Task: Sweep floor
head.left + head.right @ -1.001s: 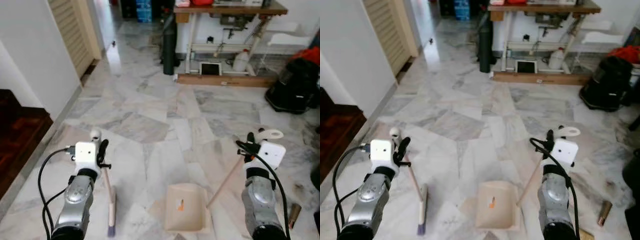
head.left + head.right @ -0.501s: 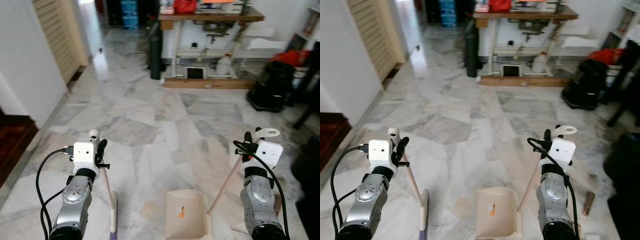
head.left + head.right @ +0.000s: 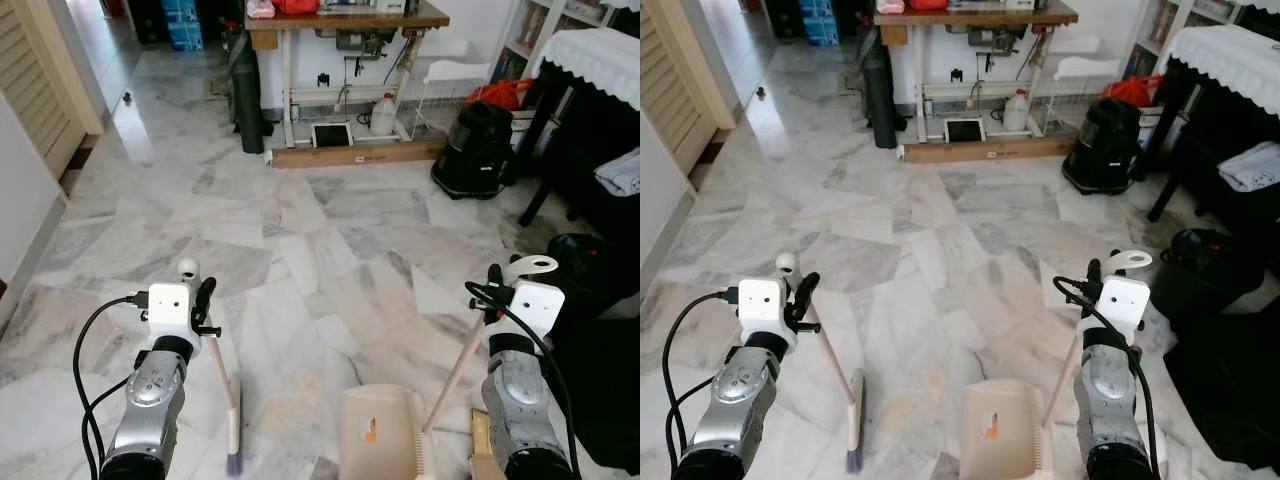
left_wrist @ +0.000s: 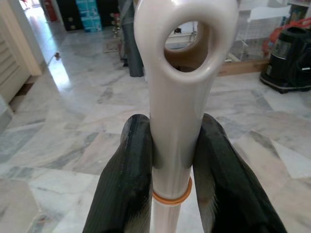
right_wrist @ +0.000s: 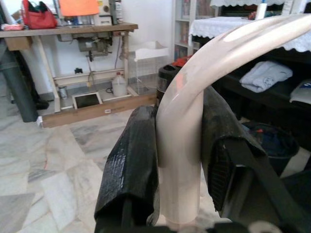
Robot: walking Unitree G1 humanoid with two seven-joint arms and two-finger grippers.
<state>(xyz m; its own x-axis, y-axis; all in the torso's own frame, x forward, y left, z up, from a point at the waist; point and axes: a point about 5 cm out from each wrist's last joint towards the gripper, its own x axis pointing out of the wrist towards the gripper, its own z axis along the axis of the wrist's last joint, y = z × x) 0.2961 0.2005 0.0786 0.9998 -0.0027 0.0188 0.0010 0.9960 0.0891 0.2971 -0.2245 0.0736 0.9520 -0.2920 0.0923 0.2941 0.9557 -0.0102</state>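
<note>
— Where is the broom (image 3: 222,385) just now?

— Its cream handle slants down from the left claw (image 4: 170,160) to the marble floor (image 3: 300,250); the bristle head rests on the tiles just left of the dustpan (image 3: 378,432); the left claw's black fingers (image 4: 127,174) are clamped on the handle below its hanging loop.

— And the dustpan?

— It lies flat on the floor, mouth facing left toward the broom; its long handle (image 3: 455,365) leans up from the pan to the right claw (image 5: 177,160), whose fingers (image 5: 133,160) are pressed tight around the curved cream grip.

— What lies beyond the dustpan?

— Well ahead of it stands a wooden desk (image 3: 345,20) against the far wall, with a white jug (image 3: 380,115) and a tablet-like panel (image 3: 331,134) beneath it; a dark upright roll (image 3: 246,95) leans at the desk's left end; a black vacuum cleaner (image 3: 475,150) sits to the desk's right; a slatted door (image 3: 40,80) is far off to the left of the dustpan.
</note>
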